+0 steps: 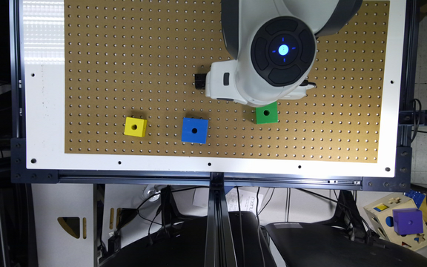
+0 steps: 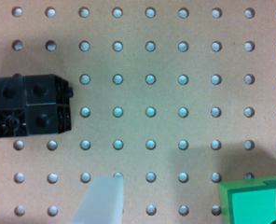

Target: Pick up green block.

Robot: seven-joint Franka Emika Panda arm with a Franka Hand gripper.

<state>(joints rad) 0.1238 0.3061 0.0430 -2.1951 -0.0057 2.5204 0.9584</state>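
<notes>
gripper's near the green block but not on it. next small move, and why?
Probably a short sideways shift to centre the gripper over the green block, before any descent. In the wrist view one finger stands over bare pegboard, the block sits off toward the other, and the jaws look open.

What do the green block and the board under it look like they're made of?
Green block: probably hard plastic, going by its uniform bright colour, crisp edges and clean round hole; painted wood is possible. Board: looks like brown hardboard pegboard, matte and fibrous, with a regular grid of holes.
</notes>
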